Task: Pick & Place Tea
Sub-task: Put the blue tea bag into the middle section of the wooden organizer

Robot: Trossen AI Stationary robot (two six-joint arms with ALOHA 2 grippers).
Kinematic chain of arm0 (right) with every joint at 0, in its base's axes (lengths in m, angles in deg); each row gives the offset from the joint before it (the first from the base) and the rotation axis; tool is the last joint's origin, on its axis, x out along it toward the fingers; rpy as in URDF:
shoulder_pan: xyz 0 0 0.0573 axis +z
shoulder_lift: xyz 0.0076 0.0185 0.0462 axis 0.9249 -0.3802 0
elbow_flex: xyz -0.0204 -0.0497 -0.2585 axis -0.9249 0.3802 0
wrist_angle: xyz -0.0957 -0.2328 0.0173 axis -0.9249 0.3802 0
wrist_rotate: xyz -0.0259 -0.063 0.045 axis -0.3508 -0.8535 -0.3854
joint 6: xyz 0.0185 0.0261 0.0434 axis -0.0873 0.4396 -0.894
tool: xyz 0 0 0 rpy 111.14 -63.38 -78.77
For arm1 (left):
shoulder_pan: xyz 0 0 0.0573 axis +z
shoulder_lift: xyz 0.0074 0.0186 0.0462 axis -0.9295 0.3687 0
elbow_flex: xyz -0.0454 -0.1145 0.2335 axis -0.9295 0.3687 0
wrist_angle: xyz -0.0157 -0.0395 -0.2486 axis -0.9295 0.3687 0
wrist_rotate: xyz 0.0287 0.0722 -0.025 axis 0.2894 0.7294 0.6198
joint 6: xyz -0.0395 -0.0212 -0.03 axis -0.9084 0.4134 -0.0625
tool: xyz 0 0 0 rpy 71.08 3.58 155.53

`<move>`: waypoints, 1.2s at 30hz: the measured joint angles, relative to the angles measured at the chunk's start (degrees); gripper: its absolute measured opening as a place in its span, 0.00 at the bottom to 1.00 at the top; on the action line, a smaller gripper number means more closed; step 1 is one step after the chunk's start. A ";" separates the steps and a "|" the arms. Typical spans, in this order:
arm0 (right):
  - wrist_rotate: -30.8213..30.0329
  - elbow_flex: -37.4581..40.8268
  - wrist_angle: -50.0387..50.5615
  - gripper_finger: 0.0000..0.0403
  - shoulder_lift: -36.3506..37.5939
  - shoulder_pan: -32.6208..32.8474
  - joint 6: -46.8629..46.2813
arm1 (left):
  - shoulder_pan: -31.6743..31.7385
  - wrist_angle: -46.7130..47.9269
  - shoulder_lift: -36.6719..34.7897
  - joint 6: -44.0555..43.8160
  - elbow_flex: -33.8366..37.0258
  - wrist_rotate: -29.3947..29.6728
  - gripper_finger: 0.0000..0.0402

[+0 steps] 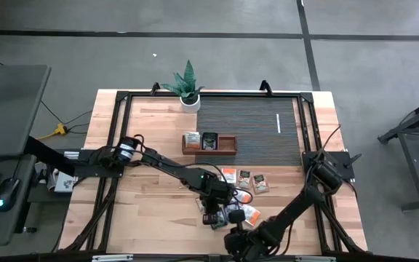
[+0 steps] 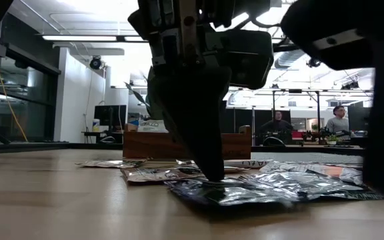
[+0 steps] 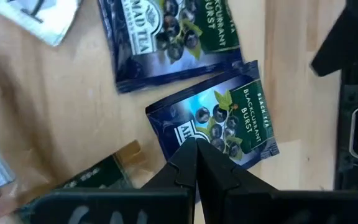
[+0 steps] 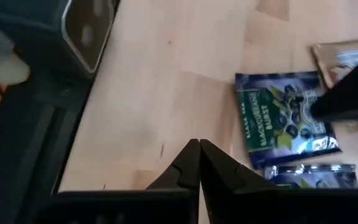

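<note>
My left gripper (image 3: 196, 147) is shut, and its tips stand on a dark blue-green blackcurrant tea sachet (image 3: 225, 118) that lies flat on the wood near the table's near edge (image 1: 211, 216). A second dark sachet (image 3: 173, 37) lies just beyond it. My right gripper (image 4: 199, 147) is shut over bare wood, a short way from the same sachet (image 4: 284, 118), and touches nothing. More sachets (image 1: 246, 178) lie spread right of centre. The brown wooden tray (image 1: 209, 143) farther back holds two upright sachets. My left gripper comes from above, pointing down, with its shut fingertips (image 2: 212, 175) resting on the sachet's face near one edge (image 3: 191, 134). The sachet stays flat on the table (image 2: 265, 188). Whether a fold of it is pinched between the tips, I cannot tell.
A potted plant (image 1: 188, 87) stands at the far edge, beside a dark ribbed mat (image 1: 249, 127). The two grippers stand close together near the table's near edge (image 1: 224, 251). Bare wood lies to the left (image 1: 151, 204). People sit in the room behind (image 2: 339, 120).
</note>
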 joint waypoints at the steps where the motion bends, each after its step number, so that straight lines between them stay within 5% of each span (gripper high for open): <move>1: 1.09 0.00 0.14 0.02 0.00 -0.16 1.04 | 0.08 0.07 0.03 0.14 0.00 -0.01 0.00; 18: 1.70 0.00 0.39 0.43 0.00 -3.93 5.56 | 0.76 -3.09 1.79 0.74 -0.03 -1.87 0.00; 36: 0.30 -0.33 4.11 0.34 -3.16 -4.90 2.36 | 1.14 -3.69 1.88 2.31 0.14 -2.00 0.00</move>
